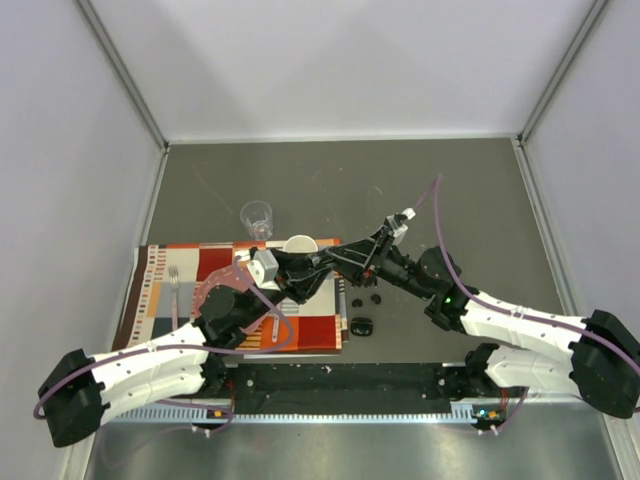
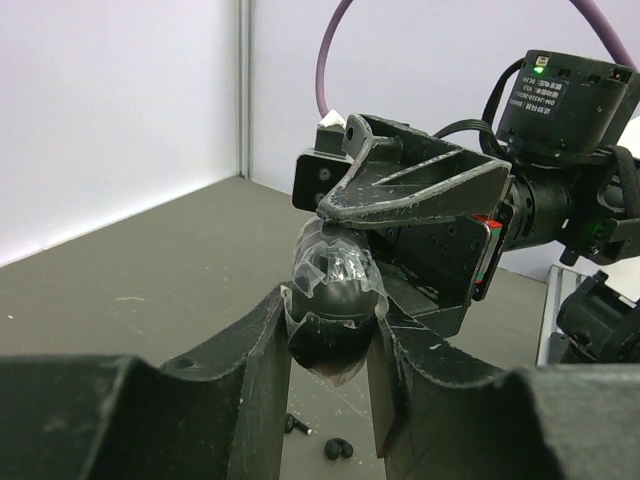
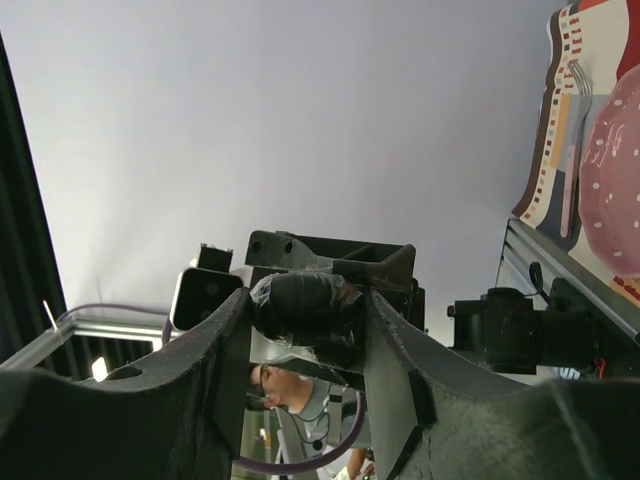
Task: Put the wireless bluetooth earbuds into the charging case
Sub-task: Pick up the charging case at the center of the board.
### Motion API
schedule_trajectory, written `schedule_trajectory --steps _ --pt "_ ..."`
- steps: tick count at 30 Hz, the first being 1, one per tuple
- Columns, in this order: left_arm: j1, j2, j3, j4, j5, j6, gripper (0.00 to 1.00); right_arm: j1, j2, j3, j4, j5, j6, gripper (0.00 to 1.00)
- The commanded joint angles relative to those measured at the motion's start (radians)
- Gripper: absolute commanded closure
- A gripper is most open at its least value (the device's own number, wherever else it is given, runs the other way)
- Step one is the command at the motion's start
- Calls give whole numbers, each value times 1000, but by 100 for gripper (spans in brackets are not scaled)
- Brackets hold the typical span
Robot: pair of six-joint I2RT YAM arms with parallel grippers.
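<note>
2 earbuds (image 2: pixel 338 449) below case (image 2: pixel 340 290) in L pincer (image 2: pixel 330 332); top cam adds mug (image 1: pixel 299 244).

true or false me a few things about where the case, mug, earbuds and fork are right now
1. The left gripper and right gripper both clamp the charging case. True.
2. The white mug lies tipped over. False: it stands upright at the placemat's far edge.
3. Earbuds lie loose on the table. True.
4. The fork lies on the bare table. False: it lies on the placemat.
</note>
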Motion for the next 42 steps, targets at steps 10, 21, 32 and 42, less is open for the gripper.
schedule_trajectory --steps 10,21,32,42 --pt "-2 -4 17 80 23 -3 63 12 -4 11 19 6 -3 100" --pt "-2 -4 25 68 28 4 66 12 4 14 30 3 -2 100" --pt "-2 19 39 43 43 6 100 12 2 10 56 -2 -15 92" --pt "-2 -30 38 0 16 29 100 -20 -149 68 -207 34 -282 18"
